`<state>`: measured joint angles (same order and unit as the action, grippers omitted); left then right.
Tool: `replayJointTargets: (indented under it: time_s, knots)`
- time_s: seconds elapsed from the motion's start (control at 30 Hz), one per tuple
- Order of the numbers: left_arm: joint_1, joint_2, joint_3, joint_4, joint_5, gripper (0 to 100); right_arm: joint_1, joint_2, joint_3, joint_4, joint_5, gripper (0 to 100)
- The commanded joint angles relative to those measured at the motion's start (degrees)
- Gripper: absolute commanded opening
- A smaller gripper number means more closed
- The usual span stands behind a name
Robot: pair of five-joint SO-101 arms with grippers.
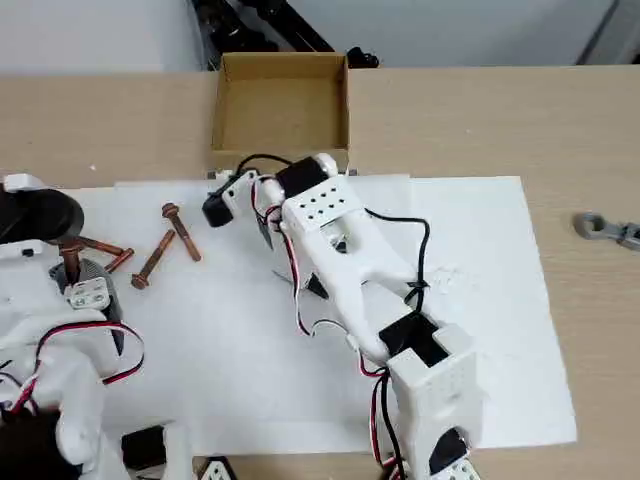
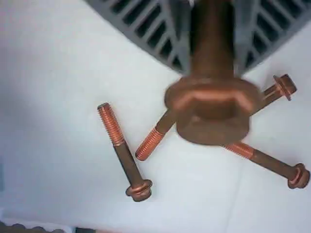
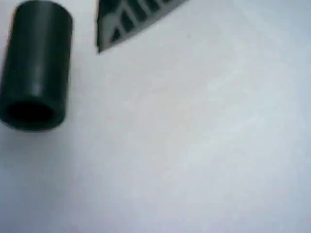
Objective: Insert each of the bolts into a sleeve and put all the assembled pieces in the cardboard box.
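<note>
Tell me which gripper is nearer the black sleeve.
Right. The right gripper sits just beside the black sleeve; the left gripper, holding a bolt, is much farther off.

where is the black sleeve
High view: the black sleeve lies on the white paper, well in front of the cardboard box, beside the right gripper.

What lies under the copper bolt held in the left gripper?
Under the held copper bolt is a white paper sheet with three loose bolts: one bolt lies apart; a second bolt and a third bolt run beneath its head, which covers where they would meet.
</note>
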<state>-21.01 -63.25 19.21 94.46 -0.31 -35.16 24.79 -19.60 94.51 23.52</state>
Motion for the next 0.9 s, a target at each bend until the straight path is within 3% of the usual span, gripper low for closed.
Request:
replayJointTargets:
  time_s: [0.0,0.5,0.77,0.87]
  knots:
    - [0.0,-0.4,-0.2,-1.8,0.3,0,-0.1,-0.4,1.0,-1.5,0.4,15.5]
    - [0.0,-0.6,-0.2,-0.4,0.2,0,-0.1,-0.4,12.9,-11.0,0.4,15.5]
    - [0.0,-0.8,-0.3,-0.4,0.2,0,0.0,-0.4,13.7,-11.2,0.4,15.3]
    - [0.0,-0.8,-0.3,-0.4,0.2,0,0.0,-0.4,13.7,-11.2,0.4,9.1]
